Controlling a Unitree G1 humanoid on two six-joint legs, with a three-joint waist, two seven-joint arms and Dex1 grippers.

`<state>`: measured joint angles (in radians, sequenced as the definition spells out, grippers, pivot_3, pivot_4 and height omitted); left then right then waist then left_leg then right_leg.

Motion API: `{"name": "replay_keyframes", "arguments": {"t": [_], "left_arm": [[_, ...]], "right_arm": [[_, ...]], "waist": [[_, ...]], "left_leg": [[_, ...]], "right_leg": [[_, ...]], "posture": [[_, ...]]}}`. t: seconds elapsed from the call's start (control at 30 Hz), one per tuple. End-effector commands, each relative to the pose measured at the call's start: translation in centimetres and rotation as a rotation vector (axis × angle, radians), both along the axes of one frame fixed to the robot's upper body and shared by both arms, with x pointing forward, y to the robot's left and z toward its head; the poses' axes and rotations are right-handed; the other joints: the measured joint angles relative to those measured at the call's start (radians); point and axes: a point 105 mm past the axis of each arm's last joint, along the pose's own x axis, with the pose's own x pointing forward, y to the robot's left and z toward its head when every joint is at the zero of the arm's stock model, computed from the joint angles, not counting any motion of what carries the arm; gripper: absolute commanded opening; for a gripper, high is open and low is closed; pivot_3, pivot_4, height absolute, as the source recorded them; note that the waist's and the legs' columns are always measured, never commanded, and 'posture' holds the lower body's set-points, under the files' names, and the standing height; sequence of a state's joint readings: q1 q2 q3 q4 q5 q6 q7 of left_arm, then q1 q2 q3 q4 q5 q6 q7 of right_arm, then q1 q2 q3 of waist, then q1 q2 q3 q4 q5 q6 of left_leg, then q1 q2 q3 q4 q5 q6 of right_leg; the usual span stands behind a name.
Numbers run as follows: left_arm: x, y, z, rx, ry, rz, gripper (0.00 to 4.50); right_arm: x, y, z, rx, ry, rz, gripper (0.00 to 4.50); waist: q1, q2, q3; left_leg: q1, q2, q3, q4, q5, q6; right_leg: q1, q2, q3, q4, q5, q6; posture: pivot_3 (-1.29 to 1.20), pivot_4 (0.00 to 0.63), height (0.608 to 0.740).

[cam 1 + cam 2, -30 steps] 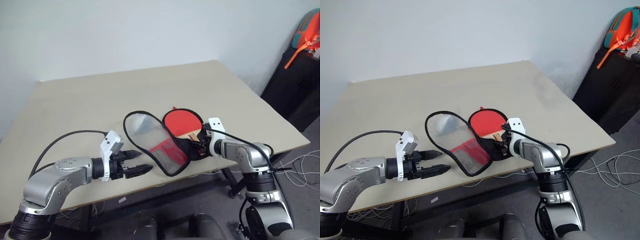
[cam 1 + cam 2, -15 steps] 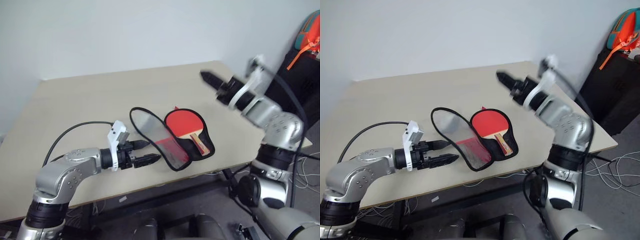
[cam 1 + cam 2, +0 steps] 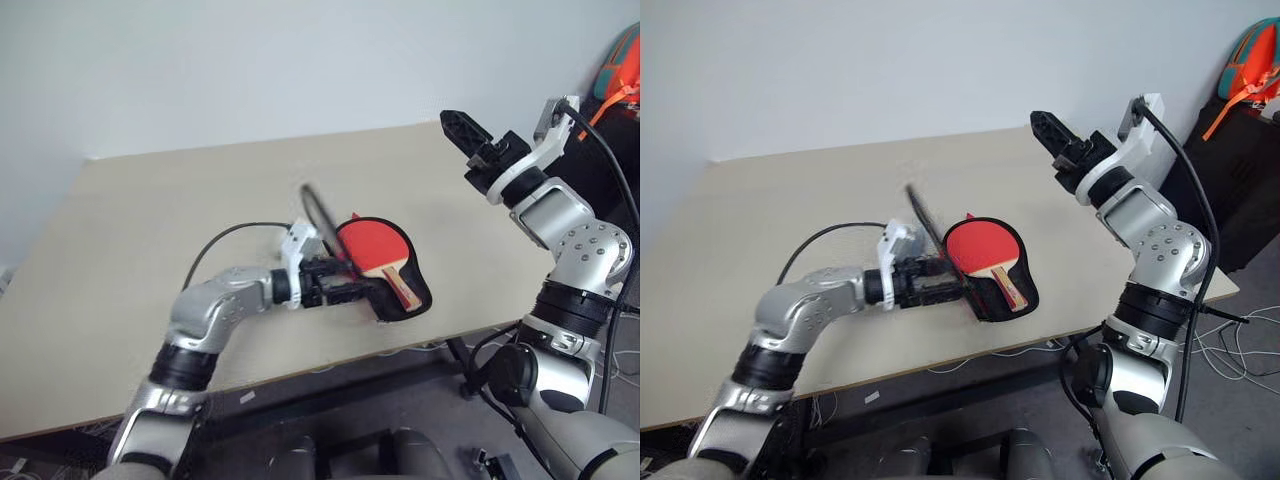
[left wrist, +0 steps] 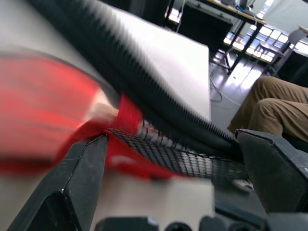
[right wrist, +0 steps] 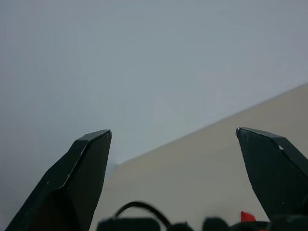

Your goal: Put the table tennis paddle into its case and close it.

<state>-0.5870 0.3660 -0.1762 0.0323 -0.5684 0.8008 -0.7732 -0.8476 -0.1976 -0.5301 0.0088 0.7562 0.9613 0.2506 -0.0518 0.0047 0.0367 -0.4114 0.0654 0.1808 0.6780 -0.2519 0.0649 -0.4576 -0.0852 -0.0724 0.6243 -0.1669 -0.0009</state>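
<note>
Table tennis paddle [image 3: 372, 247] lies in open case [image 3: 405, 297] on surface [image 3: 150, 220]. Left gripper [image 3: 352, 291], jaws apart, straddles raised flap. Right gripper [image 3: 462, 128] aloft at 2 o'clock, jaws apart, empty.

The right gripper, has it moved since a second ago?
Yes. The right gripper has risen from the case on the table, now up high, open.

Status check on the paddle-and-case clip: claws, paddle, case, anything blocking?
Left claw open at the case flap, flap raised. Right claw open, high, empty. Paddle lies in the case, unzipped. Nothing blocking.
</note>
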Motion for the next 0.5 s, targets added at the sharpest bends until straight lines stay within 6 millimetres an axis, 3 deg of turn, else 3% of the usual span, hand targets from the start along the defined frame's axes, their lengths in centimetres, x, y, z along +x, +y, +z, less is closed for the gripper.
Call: {"name": "replay_keyframes", "arguments": {"t": [0.03, 0.2, 0.5], "left_arm": [[1.6, -1.6, 0.9, -0.011, -0.056, -0.003, 4.5], [2.5, -3.1, 1.5, -0.051, -0.066, 0.019, 4.5], [-0.7, 1.0, -0.3, 0.007, 0.078, 0.041, 4.5]], "right_arm": [[-0.3, -0.4, 1.9, 0.011, -0.071, -0.027, 4.48], [0.1, -0.1, 0.6, -0.022, -0.037, -0.051, 4.48], [0.3, 0.4, -1.9, -0.068, 0.01, -0.07, 4.48]], "waist": [[0.0, 0.0, 0.0], [-0.002, 0.0, 0.0], [-0.003, 0.0, 0.0]], "left_leg": [[0.0, 0.0, 0.0, 0.0, 0.0, 0.0], [0.0, 0.0, 0.0, 0.0, 0.0, 0.001], [0.0, 0.001, -0.004, -0.001, 0.001, 0.003]], "right_leg": [[0.0, 0.0, 0.0, 0.0, 0.0, 0.0], [-0.001, 0.0, 0.001, 0.0, 0.0, 0.0], [-0.002, 0.001, 0.002, 0.001, 0.0, 0.0]], "posture": [[0.0, 0.0, 0.724], [0.0, 0.0, 0.724], [0.0, 0.0, 0.724]]}}
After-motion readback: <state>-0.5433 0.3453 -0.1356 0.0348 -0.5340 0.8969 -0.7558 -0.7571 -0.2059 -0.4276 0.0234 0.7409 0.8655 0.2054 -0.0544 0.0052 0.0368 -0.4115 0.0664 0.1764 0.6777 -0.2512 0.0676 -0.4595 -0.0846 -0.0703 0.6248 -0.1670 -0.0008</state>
